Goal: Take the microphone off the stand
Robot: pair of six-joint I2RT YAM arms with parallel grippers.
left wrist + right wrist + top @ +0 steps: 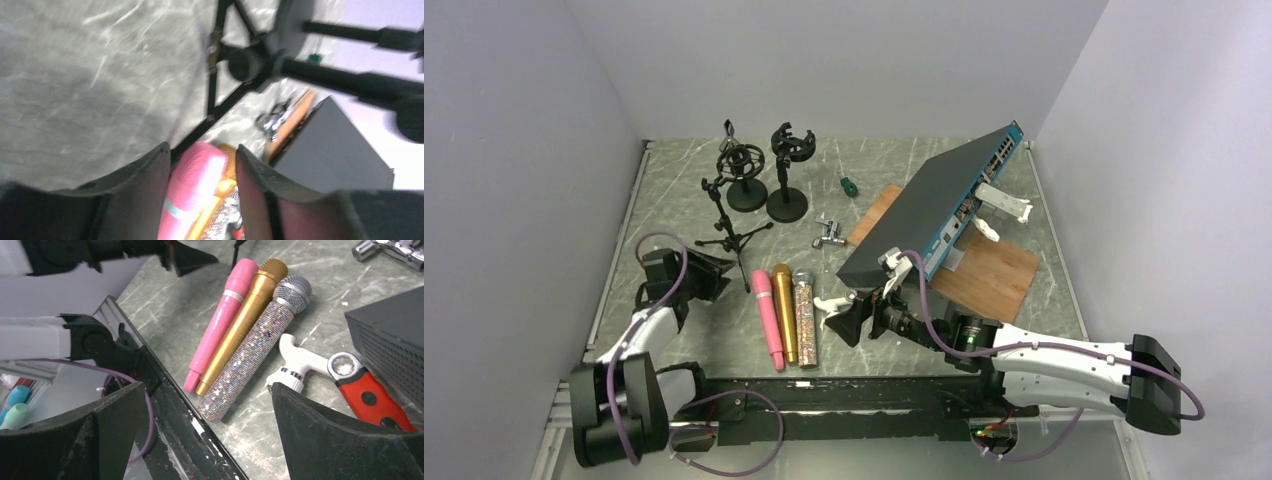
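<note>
- Only our right wrist view shows us a red wrench (pixel 367 397) near the glitter microphone (pixel 250 352), which lies flat on the table (pixel 175 305) alongside the gold microphone (pixel 245 315) and pink microphone (pixel 222 315).
- We see the left arm low and the right arm raised: left gripper (pixel 720 275) and right gripper (pixel 206 390) spread, empty.

Bare worktop (pixel 674 200) lay open beyond my left hand (pixel 714 275), but the tripod stand (pixel 728 238) stood just ahead and three microphones (pixel 784 312) lay between it and my right hand (pixel 836 318).
</note>
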